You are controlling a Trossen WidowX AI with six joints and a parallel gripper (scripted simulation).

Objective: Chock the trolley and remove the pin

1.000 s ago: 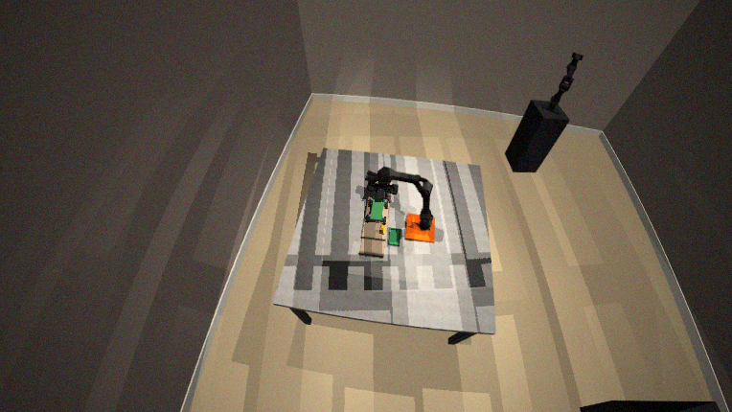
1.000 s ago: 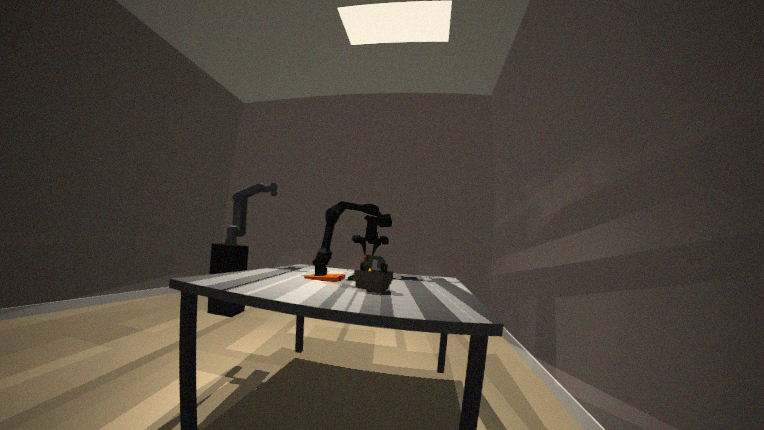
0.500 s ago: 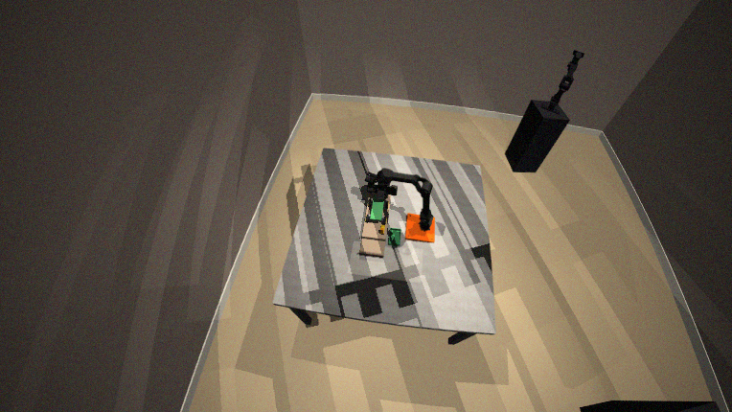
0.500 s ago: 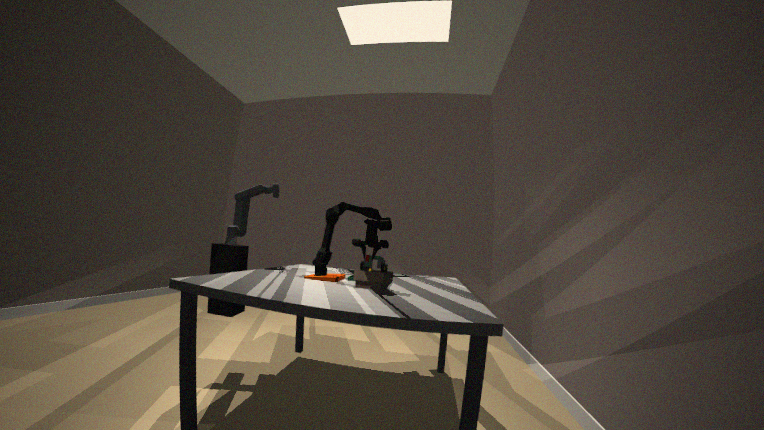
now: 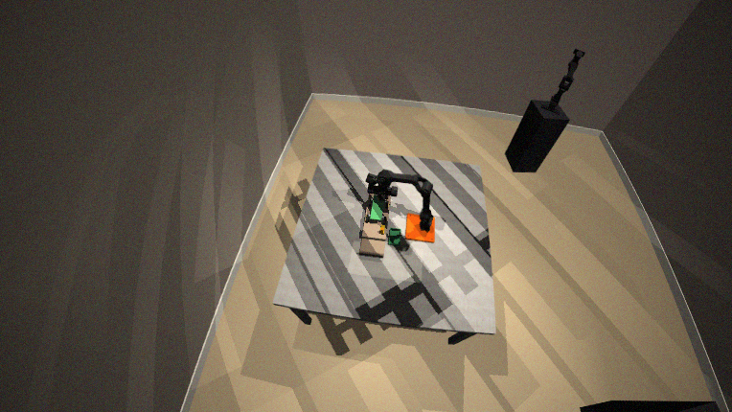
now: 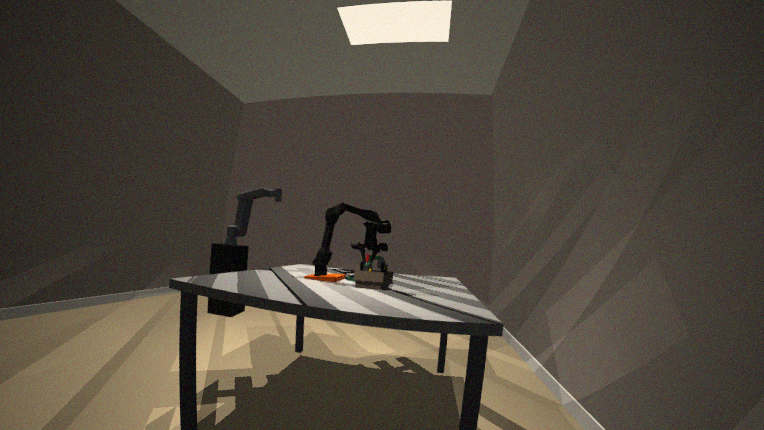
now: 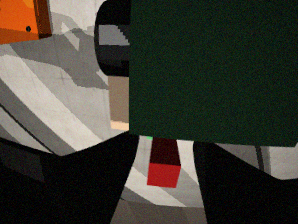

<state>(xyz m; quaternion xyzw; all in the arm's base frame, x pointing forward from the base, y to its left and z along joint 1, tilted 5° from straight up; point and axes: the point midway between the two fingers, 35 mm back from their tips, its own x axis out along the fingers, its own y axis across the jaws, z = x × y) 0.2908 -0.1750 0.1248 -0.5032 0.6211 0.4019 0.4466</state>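
Observation:
The trolley's green body (image 5: 376,211) (image 7: 215,70) stands on the tan ramp (image 5: 372,246) (image 6: 372,278). The red-headed stop pin (image 6: 367,258) (image 7: 164,175) is upright at the trolley's uphill end. My gripper (image 5: 377,198) (image 6: 368,256) (image 7: 166,137) points down there, partly open, with its fingers on either side of the pin head and a gap on each side. The yellow chock (image 5: 381,229) (image 6: 369,269) is on the ramp, close to a downhill-side wheel; I cannot tell if they touch. The green tray (image 5: 394,237) lies beside the ramp, in shadow. The pin's lower part is hidden.
The orange base plate (image 5: 413,235) (image 6: 315,277) (image 7: 15,20) carries the arm, right of the tray in the top view. The trolley's body sits close to the fingers in the wrist view. A second arm stands on a black pedestal (image 5: 537,135) (image 6: 228,259) off the table.

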